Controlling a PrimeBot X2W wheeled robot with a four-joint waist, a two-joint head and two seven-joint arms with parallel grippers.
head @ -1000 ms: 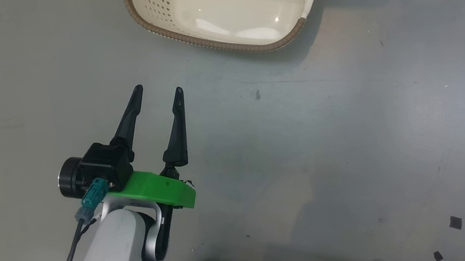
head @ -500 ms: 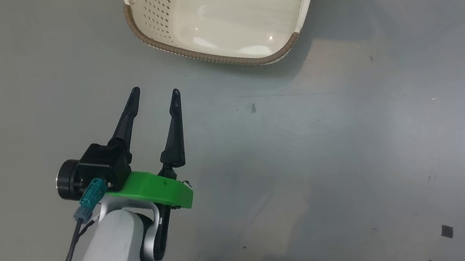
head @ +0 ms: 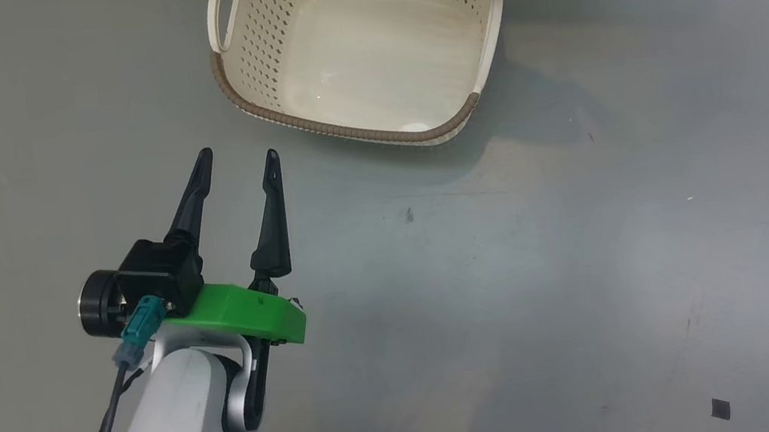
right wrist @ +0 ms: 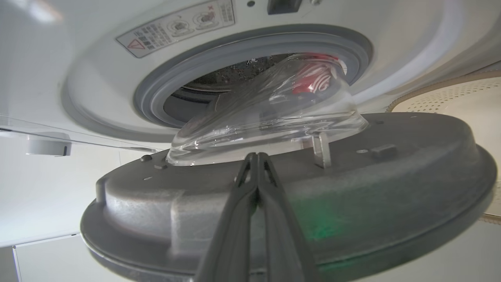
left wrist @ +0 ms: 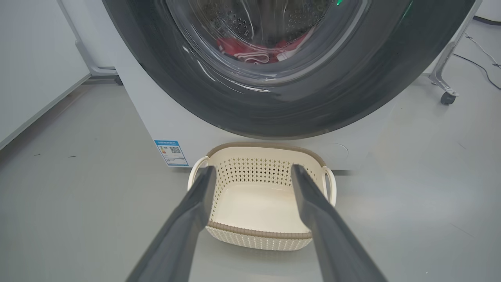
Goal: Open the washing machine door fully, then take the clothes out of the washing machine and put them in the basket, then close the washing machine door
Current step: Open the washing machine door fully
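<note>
the big round washing machine door [right wrist: 391, 164], shiny black outside and grey inside, stands part way open from the large white washing machine [left wrist: 184, 125]. it looks hard and stiff. i think a push on the grey inner face would swing it, while the glossy rim looks too slippery to pinch.

the right end effector [right wrist: 256, 156] has its two dark fingers pressed together and holds nothing. its tips are right by the foot of the door's clear glass bowl [right wrist: 274, 102]. i cannot tell if they touch.

the left end effector [head: 239, 154] is spread wide and empty above the grey floor [head: 551, 260]. it is near the small cream plastic basket with a brown rim [head: 341, 131], which sits just in front of the machine with nothing in it.

the bright red clothes with white stripes [left wrist: 250, 53] lie low in the steel drum [right wrist: 219, 76]. they look soft, light and floppy, so a pinch on a bunched fold should do. they show through curved glass, so how many there are is hard to say. the door's hinge is out of sight.
</note>
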